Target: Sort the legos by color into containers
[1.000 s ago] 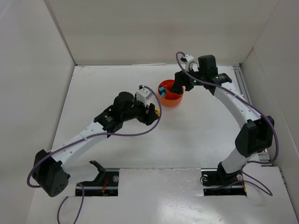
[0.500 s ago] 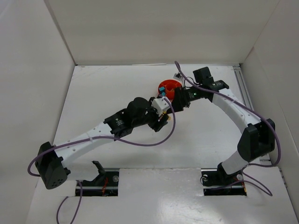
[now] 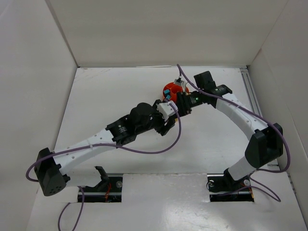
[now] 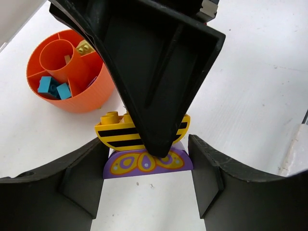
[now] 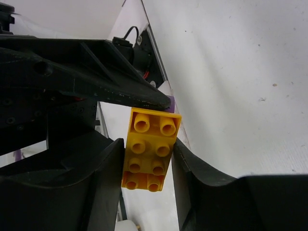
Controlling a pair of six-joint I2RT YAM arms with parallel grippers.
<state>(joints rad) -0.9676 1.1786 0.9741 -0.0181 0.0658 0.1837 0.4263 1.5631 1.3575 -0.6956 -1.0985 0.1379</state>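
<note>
Yellow brick (image 5: pixel 149 156), stacked on a purple brick (image 4: pixel 144 164), sits clamped in the right hand (image 5: pixel 146 144); the left hand (image 4: pixel 147 156) pinches the purple brick, both just beside the dish (image 4: pixel 72 98). Pulling them apart could fling one piece off or knock the dish, if the studs release suddenly.

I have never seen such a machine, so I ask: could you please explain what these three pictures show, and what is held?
These are two robot arms on a white table, each ending in a two-finger gripper. One picture looks down from above; the other two come from cameras on the wrists. The left gripper grips a purple piece; the right gripper grips the yellow brick joined to it. Beside them stands a round orange dish with divided sections, holding teal bricks.
</note>
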